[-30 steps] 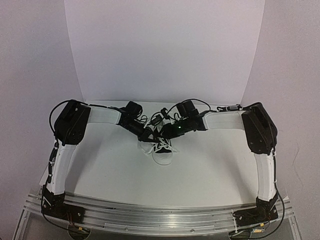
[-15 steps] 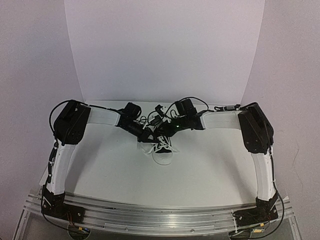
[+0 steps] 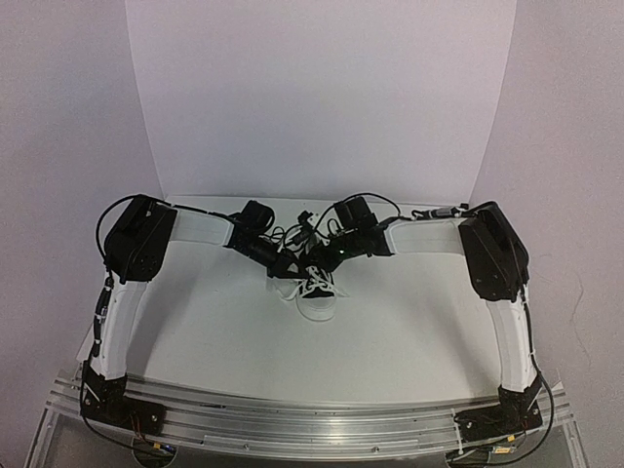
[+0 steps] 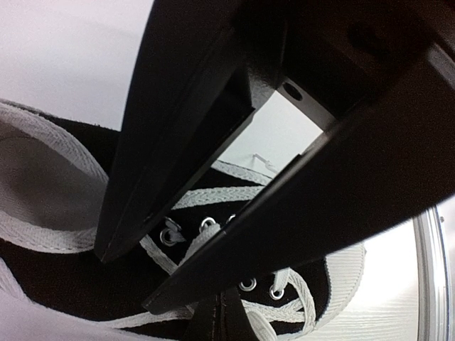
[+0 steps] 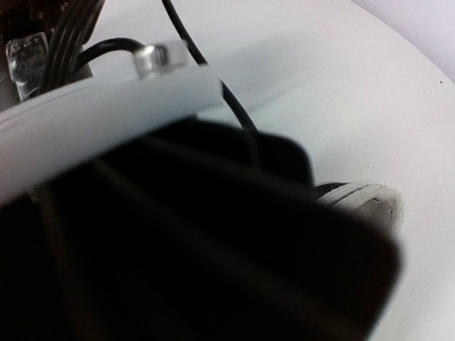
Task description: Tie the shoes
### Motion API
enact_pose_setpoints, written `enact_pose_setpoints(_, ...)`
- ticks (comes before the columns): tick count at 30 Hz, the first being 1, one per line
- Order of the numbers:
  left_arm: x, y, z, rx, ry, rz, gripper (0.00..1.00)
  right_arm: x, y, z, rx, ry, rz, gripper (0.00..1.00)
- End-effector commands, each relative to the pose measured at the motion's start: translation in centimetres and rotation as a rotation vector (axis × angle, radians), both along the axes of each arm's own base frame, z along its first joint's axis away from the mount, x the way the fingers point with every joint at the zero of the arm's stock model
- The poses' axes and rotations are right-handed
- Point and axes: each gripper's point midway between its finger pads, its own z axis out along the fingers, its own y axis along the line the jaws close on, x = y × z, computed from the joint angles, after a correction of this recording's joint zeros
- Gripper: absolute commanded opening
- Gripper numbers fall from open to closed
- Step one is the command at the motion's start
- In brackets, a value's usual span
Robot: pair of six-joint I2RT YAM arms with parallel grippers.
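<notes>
Left wrist: L tool (image 4: 128, 277) over sneaker (image 4: 60, 284) laces (image 4: 288, 312), eyelets (image 4: 247, 284).

robot lab bench — 2 arms (image 3: 122, 302) bolted to an aluminium rail (image 3: 312, 421), curved white backdrop (image 3: 322, 97)

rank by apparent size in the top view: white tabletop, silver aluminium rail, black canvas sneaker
1. white tabletop, largest
2. silver aluminium rail along the near edge
3. black canvas sneaker, clearly smallest
</notes>
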Motion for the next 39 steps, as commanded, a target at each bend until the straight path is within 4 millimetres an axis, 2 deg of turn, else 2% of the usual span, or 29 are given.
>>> enact_pose_setpoints(1, 0.2, -0.3, 1.9, -0.016, -0.061, -0.008, 0.00, -4.1, -1.3, -4.3, -0.139, 0.079, 0.075, 0.21)
enact_pose_setpoints(4, 0.3, -0.4, 1.9, -0.020, -0.057, -0.003, 0.00, -5.0, -1.1, -3.7, -0.095, 0.084, 0.100, 0.22)
enact_pose_setpoints(11, 0.2, -0.3, 1.7, -0.020, -0.060, -0.008, 0.00, -3.9, 0.1, -3.1, -0.060, 0.056, 0.072, 0.22)
enact_pose_setpoints(16, 0.5, -0.4, 1.6, -0.017, -0.074, -0.014, 0.00, -3.2, -0.6, -4.8, -0.151, 0.011, 0.025, 0.23)
enact_pose_setpoints(21, 0.7, -0.7, 1.8, -0.029, -0.071, -0.013, 0.00, -4.0, -0.8, -7.3, -0.248, 0.003, 0.017, 0.25)
enact_pose_setpoints(25, 0.8, -0.8, 1.9, -0.035, -0.067, -0.009, 0.00, -4.0, -1.2, -8.0, -0.294, 0.013, -0.014, 0.26)
enact_pose_setpoints(31, 0.9, -0.8, 2.1, -0.040, -0.068, 0.000, 0.00, -5.8, -3.0, -9.2, -0.363, 0.036, -0.040, 0.26)
enact_pose_setpoints(39, 0.8, -0.9, 2.2, -0.046, -0.062, -0.003, 0.00, -5.1, -3.6, -10.4, -0.381, 0.063, -0.132, 0.22)
